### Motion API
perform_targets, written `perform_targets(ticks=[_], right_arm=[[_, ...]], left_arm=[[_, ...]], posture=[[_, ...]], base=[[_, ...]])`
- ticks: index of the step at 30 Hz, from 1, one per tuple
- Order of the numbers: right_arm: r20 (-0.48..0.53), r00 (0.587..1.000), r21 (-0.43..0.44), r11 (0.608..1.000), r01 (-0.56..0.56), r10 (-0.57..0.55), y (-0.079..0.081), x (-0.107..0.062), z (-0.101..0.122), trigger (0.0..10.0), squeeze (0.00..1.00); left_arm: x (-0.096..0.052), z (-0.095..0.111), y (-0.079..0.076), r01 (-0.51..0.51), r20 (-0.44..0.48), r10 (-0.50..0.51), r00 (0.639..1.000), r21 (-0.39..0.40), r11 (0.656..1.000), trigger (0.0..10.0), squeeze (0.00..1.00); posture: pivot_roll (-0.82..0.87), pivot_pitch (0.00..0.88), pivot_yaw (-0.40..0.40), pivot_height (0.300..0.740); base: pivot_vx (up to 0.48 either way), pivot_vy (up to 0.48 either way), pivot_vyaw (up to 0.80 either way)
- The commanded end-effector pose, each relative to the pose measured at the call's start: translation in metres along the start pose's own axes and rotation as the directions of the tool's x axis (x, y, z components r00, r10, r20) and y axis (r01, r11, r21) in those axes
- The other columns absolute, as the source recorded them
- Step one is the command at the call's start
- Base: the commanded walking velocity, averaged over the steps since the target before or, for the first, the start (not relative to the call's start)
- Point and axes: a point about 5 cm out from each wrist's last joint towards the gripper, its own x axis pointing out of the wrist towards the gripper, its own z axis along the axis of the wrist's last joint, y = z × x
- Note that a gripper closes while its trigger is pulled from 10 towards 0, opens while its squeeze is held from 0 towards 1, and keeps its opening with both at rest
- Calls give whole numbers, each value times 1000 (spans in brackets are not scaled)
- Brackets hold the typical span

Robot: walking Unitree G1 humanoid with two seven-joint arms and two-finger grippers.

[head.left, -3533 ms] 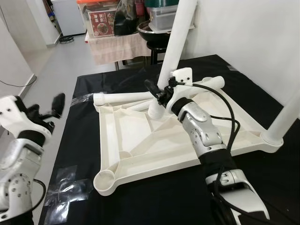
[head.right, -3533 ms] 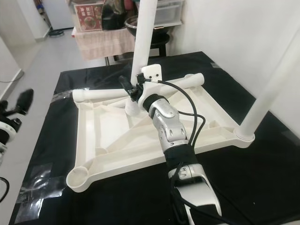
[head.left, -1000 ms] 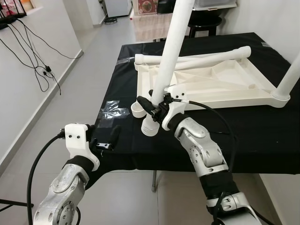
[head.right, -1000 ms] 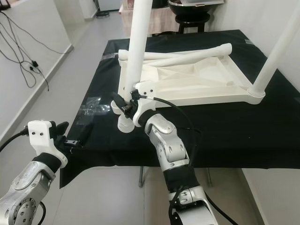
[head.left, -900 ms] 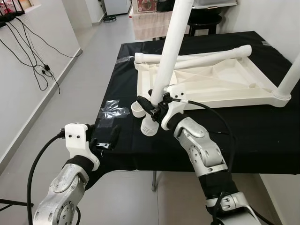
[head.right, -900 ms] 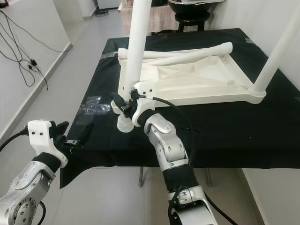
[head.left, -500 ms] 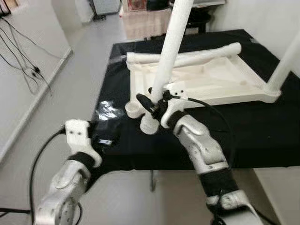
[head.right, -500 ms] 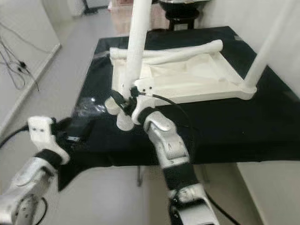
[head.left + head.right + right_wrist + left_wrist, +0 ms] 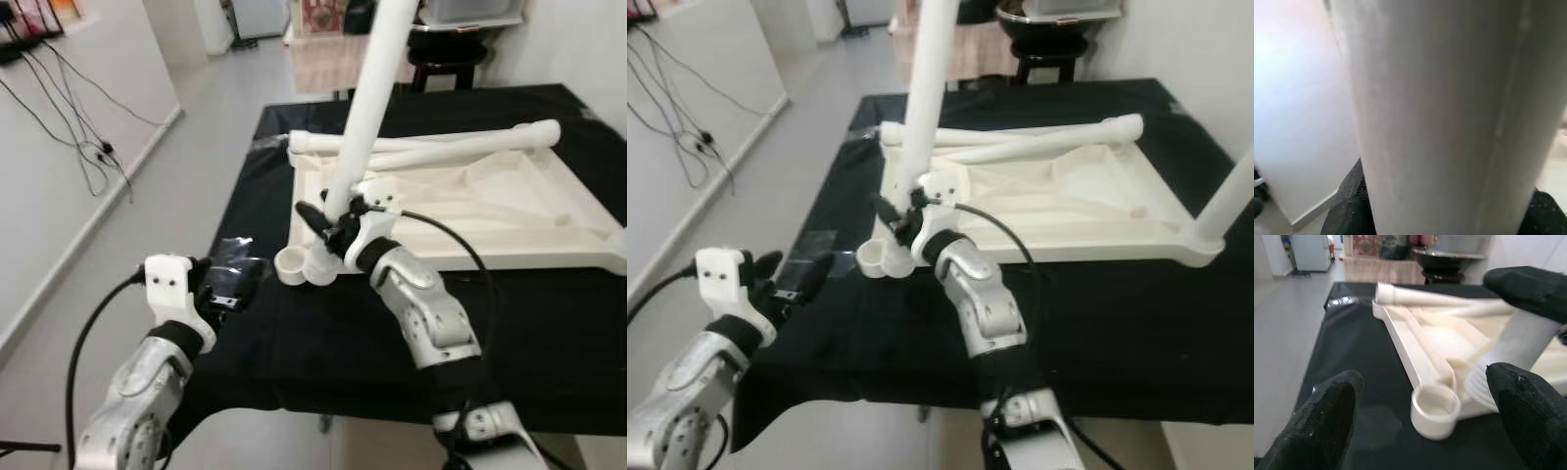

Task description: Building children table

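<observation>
Between the right gripper's [image 9: 328,223] clamped fingers stands a white table leg [image 9: 377,88], its threaded end beside the corner socket [image 9: 291,264] of the upturned tabletop [image 9: 470,211]. Left gripper [image 9: 235,284] hovers open over the black-covered table [image 9: 323,343]; beyond lie grey floor [image 9: 196,147] and white wall [image 9: 59,166].

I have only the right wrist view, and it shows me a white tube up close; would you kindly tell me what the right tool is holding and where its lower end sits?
Observer: The right tool is shut on a white table leg, low on its shaft. The leg is tilted, and its ribbed end sits just beside the empty corner socket of the upturned tabletop, not in it.
Operator: Thank you. What is the other arm doing?
Observer: The left tool is open and hovers over the near-left part of the black-covered table, pointing toward that same socket and touching nothing.
</observation>
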Motion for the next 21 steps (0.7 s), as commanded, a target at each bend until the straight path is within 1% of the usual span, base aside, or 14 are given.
perform_targets(ticks=[1, 2, 3, 4, 5, 7, 11, 13, 14, 15, 16, 19, 20, 21], right_arm=[[16, 996, 17, 996, -87, 87, 17, 6, 3, 10000, 0], [16, 994, 18, 994, -112, 112, 19, 5, 3, 10000, 0], [9, 985, 11, 985, -174, 174, 23, 4, 3, 10000, 0], [3, 979, 6, 979, -203, 203, 25, 4, 3, 10000, 0], [-5, 965, 3, 965, -262, 262, 27, 2, 2, 10000, 0], [-16, 944, 4, 944, -331, 331, 29, -1, 2, 10000, 0], [-24, 935, -16, 935, -354, 353, 30, -2, 1, 10000, 0], [-77, 883, -29, 885, -466, 462, 29, -3, -2, 10000, 0], [-100, 856, -27, 859, -512, 507, 28, -1, -3, 10000, 0], [-123, 815, -36, 818, -573, 566, 27, 7, -1, 10000, 0], [-123, 815, -36, 818, -573, 566, 27, 7, -1, 10000, 0], [-117, 782, -22, 786, -618, 612, 28, 13, 3, 10000, 0], [-117, 782, -22, 786, -618, 612, 28, 13, 3, 10000, 0], [-109, 755, -26, 758, -652, 646, 29, 16, 6, 10000, 0]], left_arm=[[-4, -2, 4, -4, -24, 5, 1000, 41, 999, 10000, 0], [-4, -2, 3, 7, -30, -6, 1000, 43, 999, 10000, 0], [-5, -2, 1, 30, -36, -29, 999, 38, 999, 10000, 0], [-6, -2, 1, 41, -39, -39, 998, 36, 999, 10000, 0], [-7, -2, -1, 61, -47, -59, 997, 36, 998, 10000, 0], [-8, -3, -2, 85, -56, -83, 995, 37, 996, 10000, 0], [-9, -3, -3, 96, -62, -93, 994, 41, 995, 10000, 0], [-14, -5, -7, 116, -93, -109, 990, 71, 991, 10000, 0], [-19, -6, -10, 115, -108, -105, 989, 84, 990, 10000, 0], [-29, -7, -15, 103, -122, -92, 988, 90, 991, 10000, 0], [-29, -7, -15, 103, -122, -92, 988, 90, 991, 10000, 0], [-38, -6, -22, 96, -131, -85, 988, 84, 992, 10000, 0], [-38, -6, -22, 96, -131, -85, 988, 84, 992, 10000, 0], [-42, -7, -25, 109, -145, -96, 985, 90, 990, 10000, 0]], posture=[[-77, 96, 53, 740], [-78, 96, 54, 740], [-80, 98, 60, 740], [-80, 98, 60, 740], [-75, 98, 64, 740], [-73, 100, 64, 740], [-71, 101, 65, 740], [-61, 119, 63, 740], [-50, 133, 55, 740], [-32, 153, 45, 740], [-32, 153, 45, 740], [-13, 175, 36, 740], [-13, 175, 36, 740], [0, 192, 29, 740]], base=[[0, 0, 0], [0, 0, 0], [0, 0, 0], [0, 0, 0], [0, 0, 0], [0, 0, 0], [0, 0, 0], [0, 0, 0], [0, 0, 0], [0, 0, 0], [0, 0, 0], [0, 0, 0], [0, 0, 0], [0, 0, 0]])
